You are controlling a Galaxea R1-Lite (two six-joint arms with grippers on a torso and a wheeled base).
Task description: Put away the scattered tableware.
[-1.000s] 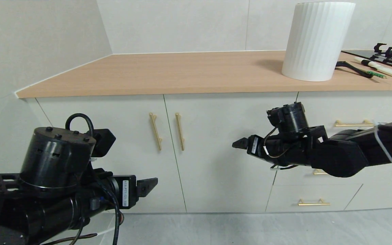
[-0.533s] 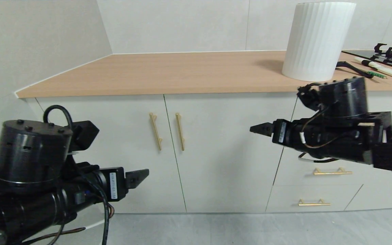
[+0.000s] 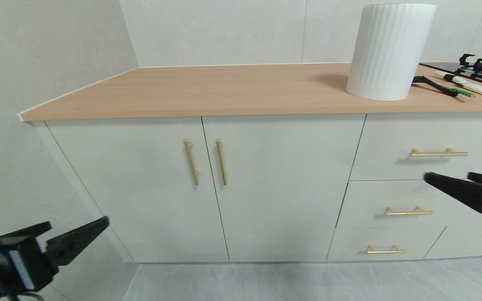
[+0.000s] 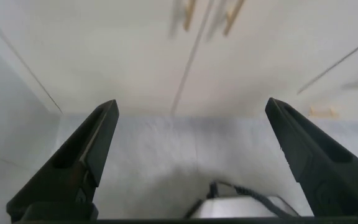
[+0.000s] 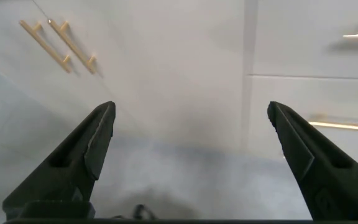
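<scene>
The scattered tableware lies at the counter's far right: a black utensil (image 3: 435, 85), a green-handled piece (image 3: 461, 91) and a long cream-coloured utensil (image 3: 477, 88). My left gripper (image 3: 78, 221) is low at the left, in front of the cabinet, open and holding nothing. It points at the floor below the cabinet doors in its wrist view (image 4: 191, 104). My right gripper (image 3: 447, 175) hangs before the drawers at the right, open and empty (image 5: 191, 106). Both grippers are well below the countertop and far from the utensils.
A tall white ribbed container (image 3: 389, 52) stands on the wooden countertop (image 3: 207, 90) beside the utensils. A black stove grate (image 3: 481, 67) sits at the back right. Below are two cabinet doors with gold handles (image 3: 206, 162) and drawers (image 3: 437, 153). The grey floor (image 3: 266, 282) lies beneath.
Both arms have drawn back out of the middle of the head view, the left down to the lower left corner and the right out to the right edge.
</scene>
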